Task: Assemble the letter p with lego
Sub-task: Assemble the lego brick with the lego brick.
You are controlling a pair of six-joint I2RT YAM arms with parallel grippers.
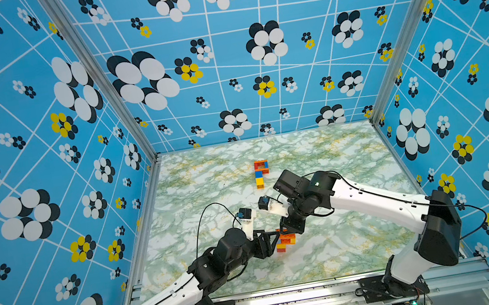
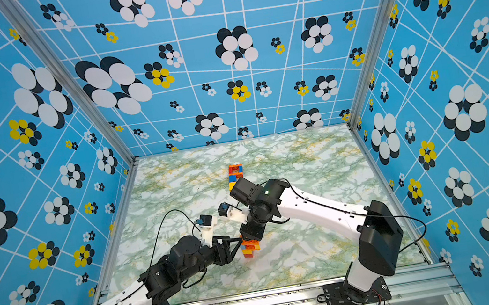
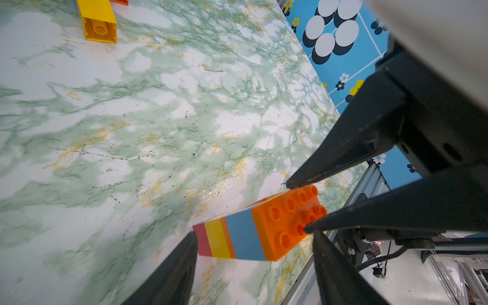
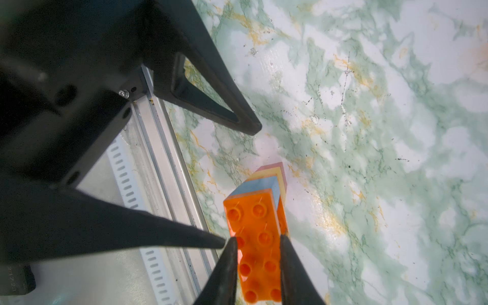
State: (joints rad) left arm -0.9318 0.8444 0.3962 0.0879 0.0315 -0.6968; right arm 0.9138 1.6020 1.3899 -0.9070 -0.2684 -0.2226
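Orange studs face up on the orange brick [image 4: 250, 219] that tops a short lego stack [image 1: 286, 241]. In both top views the stack stands on the marbled green-and-white table [image 1: 208, 183], near its front edge and about midway across. Below that brick the layers run pale blue, a thin orange band, yellow and red, with the red lowest against the table.

The right gripper [image 4: 258, 239] comes down on the stack from the far right. Its two fingers are closing on the long sides of the orange brick.

The left gripper [image 3: 254, 235] reaches in from the left with one finger on each side of the stack. Its jaws stand apart and close to the bricks, but I cannot tell whether they press on them or sit just beside them.

Well apart, farther back toward the middle of the table, lies a second lego build [image 1: 261, 172]. It has an orange, red and blue block at its far end and a stem of blue and yellow bricks pointing near.
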